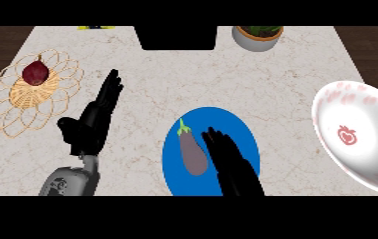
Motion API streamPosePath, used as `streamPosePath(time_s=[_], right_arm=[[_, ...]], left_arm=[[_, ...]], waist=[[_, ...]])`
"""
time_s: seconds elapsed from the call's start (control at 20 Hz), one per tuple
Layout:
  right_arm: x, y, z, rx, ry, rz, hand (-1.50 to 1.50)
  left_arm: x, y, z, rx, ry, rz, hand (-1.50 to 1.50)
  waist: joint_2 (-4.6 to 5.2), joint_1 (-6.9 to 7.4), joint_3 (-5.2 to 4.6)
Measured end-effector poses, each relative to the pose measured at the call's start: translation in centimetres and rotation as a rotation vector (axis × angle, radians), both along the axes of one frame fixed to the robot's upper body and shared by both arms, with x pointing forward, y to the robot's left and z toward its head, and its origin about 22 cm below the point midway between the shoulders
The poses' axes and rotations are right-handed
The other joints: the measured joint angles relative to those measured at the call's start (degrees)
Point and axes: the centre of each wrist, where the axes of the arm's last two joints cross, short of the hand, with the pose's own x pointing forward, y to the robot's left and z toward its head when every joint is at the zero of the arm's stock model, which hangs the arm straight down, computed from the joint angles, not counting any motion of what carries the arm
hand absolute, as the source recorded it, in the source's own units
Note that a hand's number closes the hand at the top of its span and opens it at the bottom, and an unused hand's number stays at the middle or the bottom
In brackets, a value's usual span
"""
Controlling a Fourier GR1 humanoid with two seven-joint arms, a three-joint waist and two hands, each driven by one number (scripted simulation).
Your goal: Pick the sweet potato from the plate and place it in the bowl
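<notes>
A purple, eggplant-like vegetable with a green stem lies on a blue plate near the counter's front edge; I see no sweet potato. My right hand is over the plate's right half, its straight fingers just right of the vegetable and holding nothing. Whether it touches the vegetable I cannot tell. A white bowl with red markings sits at the right edge, partly cut off. At the left, my left hand rests open with its fingers up.
A wicker trivet at the far left carries a dark red round vegetable. At the back stand a black box and a white pot with a plant. Bare marble lies between plate and bowl.
</notes>
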Motion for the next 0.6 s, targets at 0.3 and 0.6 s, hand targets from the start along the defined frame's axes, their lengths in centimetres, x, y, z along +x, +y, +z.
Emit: streamPosePath(time_s=[0.3,0.6], right_arm=[[2.2,-0.4,-0.9,-0.074,-0.015,-0.038,-1.50],[3.3,-0.9,-2.8,-0.172,-0.024,-0.073,-1.50]], left_arm=[[-0.2,0.3,-0.5,0.008,-0.001,0.001,0.00],[-0.3,0.2,-0.6,0.008,0.000,0.001,0.00]], waist=[[0.01,0.06,0.00],[-0.03,0.06,-0.02]])
